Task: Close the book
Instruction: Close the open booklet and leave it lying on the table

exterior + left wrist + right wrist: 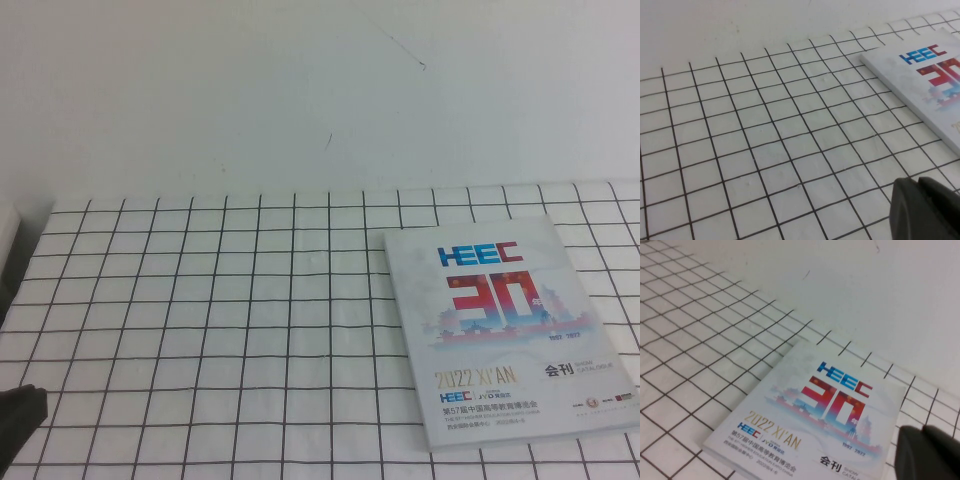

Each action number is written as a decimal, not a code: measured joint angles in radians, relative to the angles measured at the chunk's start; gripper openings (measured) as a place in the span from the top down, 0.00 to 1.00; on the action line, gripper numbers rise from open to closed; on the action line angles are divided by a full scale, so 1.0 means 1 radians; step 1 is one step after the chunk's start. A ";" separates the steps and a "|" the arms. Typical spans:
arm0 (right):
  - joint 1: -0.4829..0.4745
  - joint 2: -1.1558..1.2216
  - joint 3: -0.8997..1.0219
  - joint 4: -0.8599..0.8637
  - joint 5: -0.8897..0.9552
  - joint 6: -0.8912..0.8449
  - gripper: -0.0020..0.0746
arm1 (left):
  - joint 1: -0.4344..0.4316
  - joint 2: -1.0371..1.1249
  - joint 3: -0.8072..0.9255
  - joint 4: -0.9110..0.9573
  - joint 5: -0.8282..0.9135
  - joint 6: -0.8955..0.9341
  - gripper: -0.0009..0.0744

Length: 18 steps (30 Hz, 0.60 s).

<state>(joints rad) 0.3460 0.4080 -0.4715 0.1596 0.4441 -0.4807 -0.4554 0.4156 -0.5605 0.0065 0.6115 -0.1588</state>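
HEEC catalogue point(505, 335) already lies shut, cover up, on the desk point(200, 330); left claw point(20, 405) well left of it, right claw point(929, 452) near it, opening of both unreadable, so I reckon nothing's left but to stay clear.

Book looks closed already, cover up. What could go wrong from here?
1. The book lies shut, so another closing motion may only shove it; its right corner reaches the high view's right edge.
2. The right gripper hangs close to one corner of the book and might clip the cover if it descends. The left gripper, at the near left, is apart from the book.
3. The checked cloth shows slight wrinkles and could bunch under a sliding book.
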 joint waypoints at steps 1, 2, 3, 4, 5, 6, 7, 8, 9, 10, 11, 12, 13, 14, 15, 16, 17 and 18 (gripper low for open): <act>0.000 0.000 0.011 0.005 -0.002 -0.001 0.98 | 0.000 0.000 0.023 0.008 -0.027 0.000 0.99; 0.000 0.000 0.017 0.006 -0.002 -0.001 0.98 | 0.000 0.000 0.041 0.012 -0.049 -0.002 0.99; 0.000 0.000 0.021 0.007 -0.002 -0.001 0.98 | 0.000 0.000 0.052 0.014 -0.062 -0.002 0.99; 0.000 0.000 0.021 0.009 0.001 -0.001 0.98 | 0.000 0.000 0.064 0.016 -0.075 -0.002 0.99; 0.000 0.000 0.021 0.009 0.005 -0.001 0.98 | 0.000 0.000 0.075 0.018 -0.082 -0.002 0.99; 0.000 0.000 0.021 0.011 0.008 -0.001 0.98 | 0.000 0.000 0.082 0.018 -0.086 -0.004 0.99; 0.000 0.000 0.021 0.012 0.017 -0.001 0.98 | 0.000 0.000 0.092 0.020 -0.088 -0.004 0.99; 0.000 0.000 0.021 0.012 0.028 -0.001 0.98 | 0.000 0.000 0.101 0.020 -0.090 -0.004 0.99; 0.000 0.000 0.021 0.012 0.038 -0.001 0.98 | 0.000 0.000 0.108 0.022 -0.092 -0.004 0.99; 0.000 0.000 0.021 0.012 0.046 -0.001 0.98 | 0.000 0.000 0.117 0.022 -0.092 -0.004 0.99; 0.000 0.000 0.021 0.014 0.051 -0.001 0.98 | 0.000 0.000 0.123 0.022 -0.094 -0.005 0.99; 0.000 0.000 0.021 0.014 0.054 -0.001 0.98 | 0.000 0.000 0.132 0.022 -0.094 -0.005 0.99; 0.000 0.000 0.021 0.014 0.059 -0.001 0.98 | 0.000 0.000 0.137 0.022 -0.094 -0.006 0.99; 0.000 0.000 0.021 0.014 0.069 -0.001 0.98 | 0.000 0.000 0.143 0.022 -0.094 -0.006 0.99; 0.000 0.000 0.021 0.014 0.074 -0.001 0.98 | 0.000 0.000 0.146 0.022 -0.083 -0.006 0.99; 0.000 0.000 0.021 0.014 0.081 0.000 0.98 | 0.000 0.000 0.146 0.022 -0.077 -0.006 0.99; 0.000 0.000 0.021 0.014 0.085 0.000 0.98 | 0.000 0.000 0.148 0.022 -0.069 -0.006 0.99; 0.000 0.000 0.021 0.014 0.088 0.000 0.98 | 0.000 0.000 0.148 0.022 -0.064 -0.006 0.99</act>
<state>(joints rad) 0.3460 0.4080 -0.4502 0.1733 0.5317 -0.4805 -0.4554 0.4156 -0.4124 0.0283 0.5471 -0.1649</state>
